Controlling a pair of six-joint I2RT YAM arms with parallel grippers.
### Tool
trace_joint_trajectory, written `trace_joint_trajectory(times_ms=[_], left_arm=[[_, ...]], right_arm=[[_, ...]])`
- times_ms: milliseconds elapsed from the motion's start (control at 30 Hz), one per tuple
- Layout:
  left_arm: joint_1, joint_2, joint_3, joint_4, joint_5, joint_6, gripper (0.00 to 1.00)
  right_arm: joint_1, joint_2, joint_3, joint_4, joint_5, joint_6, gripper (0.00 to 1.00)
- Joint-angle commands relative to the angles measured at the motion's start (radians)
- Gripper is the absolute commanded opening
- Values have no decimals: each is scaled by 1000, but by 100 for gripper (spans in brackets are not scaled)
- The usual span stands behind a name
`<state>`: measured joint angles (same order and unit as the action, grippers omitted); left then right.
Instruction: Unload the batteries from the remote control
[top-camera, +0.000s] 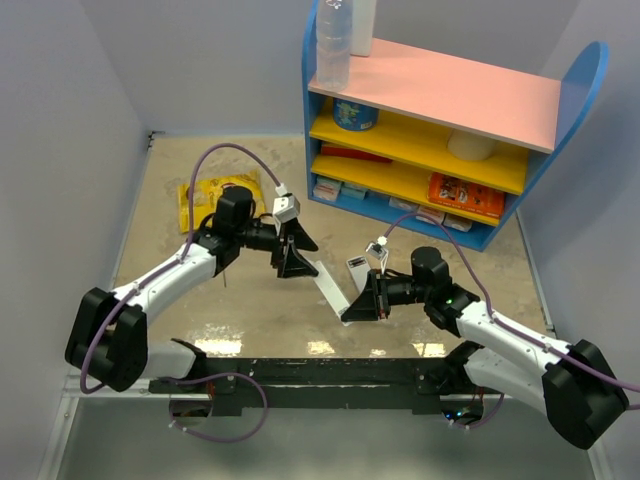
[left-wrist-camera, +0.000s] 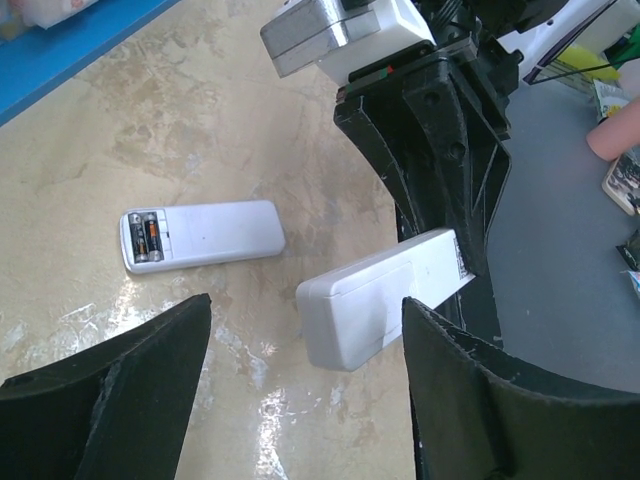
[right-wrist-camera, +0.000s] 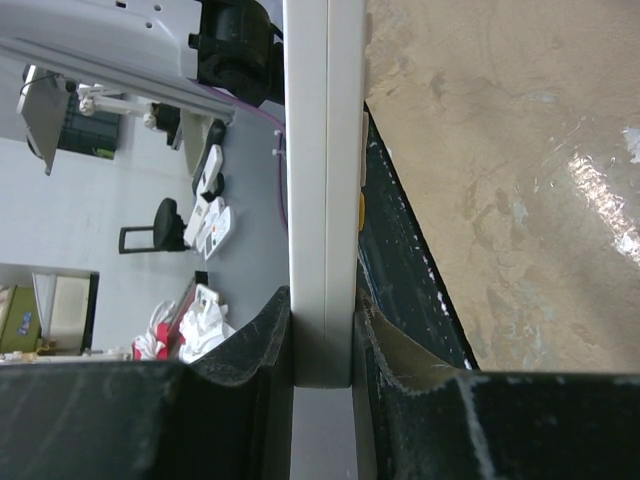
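Observation:
My right gripper (top-camera: 363, 300) is shut on the near end of the remote control (top-camera: 328, 285), a long slim white bar that points toward the left arm. In the right wrist view the fingers (right-wrist-camera: 255, 340) clamp its two long sides (right-wrist-camera: 322, 150). In the left wrist view the remote (left-wrist-camera: 380, 300) shows its plain white back with the cover on, so the batteries are hidden. My left gripper (top-camera: 292, 252) is open and empty. It sits just beyond the remote's free end, which lies between its spread fingers (left-wrist-camera: 150, 370).
A shorter rounded white device (left-wrist-camera: 200, 235) lies on the table with its compartment open, showing two dark-and-orange cells (left-wrist-camera: 146, 240); it also shows in the top view (top-camera: 357, 266). A blue shelf unit (top-camera: 440, 140) stands at the back. A yellow bag (top-camera: 212, 192) lies back left.

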<state>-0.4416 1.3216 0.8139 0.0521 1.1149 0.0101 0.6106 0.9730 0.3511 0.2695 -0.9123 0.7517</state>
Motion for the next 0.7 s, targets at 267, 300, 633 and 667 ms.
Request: trace_joint_trajectory(times_ms=[267,300,633,667], left_arm=[[-11,57,41,-35,-10,71,75],[-11,57,39,-35,-1,77,73],[-11,93,80,-98,62,122,28],[-11,102,83,-110,65,125,24]], right_arm=[[3,-23,38,48,-40,3,0],[3,-23,38,48,-39,2,0],[3,-19,20,46,-53,-17,0],[3,-19,17,48,-54,-17,0]])
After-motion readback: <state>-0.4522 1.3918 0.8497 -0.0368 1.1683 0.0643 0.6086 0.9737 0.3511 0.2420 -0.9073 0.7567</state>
